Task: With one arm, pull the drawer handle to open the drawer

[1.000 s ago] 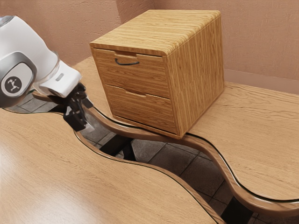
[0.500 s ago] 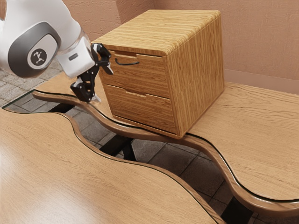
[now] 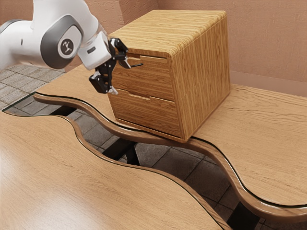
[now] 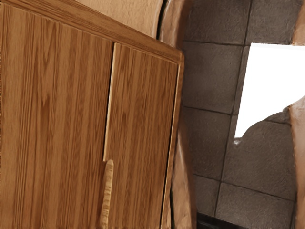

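Observation:
A wooden cabinet (image 3: 192,72) with two drawers stands on the far table. The top drawer (image 3: 148,76) carries a thin dark wire handle (image 3: 136,64); its left end is hidden behind my hand. My black gripper (image 3: 114,67) hovers at the left edge of the top drawer front, right at that handle end, with its fingers spread apart one above the other, open. Whether a finger touches the handle I cannot tell. The wrist view looks close onto the top drawer front (image 4: 52,124) and the lower drawer front (image 4: 143,133), with the lower drawer's wooden lip (image 4: 107,191) at their seam.
The cabinet rests on a curved wooden table (image 3: 259,139). A second curved table (image 3: 57,182) lies in front, with a gap of tiled floor (image 3: 158,153) between them. A pink wall rises behind the cabinet.
My arm has risen from the gap between the tables and swung toward the exterior view's right, bringing the gripper up from table height to the top drawer's handle.

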You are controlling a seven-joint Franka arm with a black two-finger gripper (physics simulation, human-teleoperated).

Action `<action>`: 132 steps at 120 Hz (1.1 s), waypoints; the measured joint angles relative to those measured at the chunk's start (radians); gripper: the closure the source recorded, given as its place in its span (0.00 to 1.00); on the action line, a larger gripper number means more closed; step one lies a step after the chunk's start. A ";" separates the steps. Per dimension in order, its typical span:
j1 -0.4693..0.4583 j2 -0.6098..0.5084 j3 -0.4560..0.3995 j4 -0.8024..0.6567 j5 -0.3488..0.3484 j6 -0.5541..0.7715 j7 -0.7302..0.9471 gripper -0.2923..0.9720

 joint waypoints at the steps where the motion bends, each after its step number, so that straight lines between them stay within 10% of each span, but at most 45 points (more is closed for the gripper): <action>1: 0.001 0.001 0.000 0.000 -0.001 0.000 0.001 0.23; 132: 0.117 0.177 -0.030 0.192 -0.047 0.002 0.026 0.23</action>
